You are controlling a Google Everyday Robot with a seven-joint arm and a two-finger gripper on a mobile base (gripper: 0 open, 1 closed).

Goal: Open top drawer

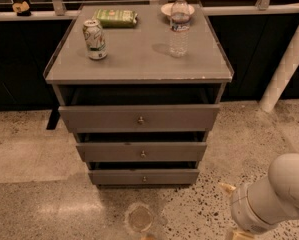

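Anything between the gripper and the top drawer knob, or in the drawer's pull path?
Nothing visible. The gripper sits low at the lower right; only speckled floor lies between it and the widest grey-brown top drawer with its small round brass knob. Nothing stands before that drawer front.
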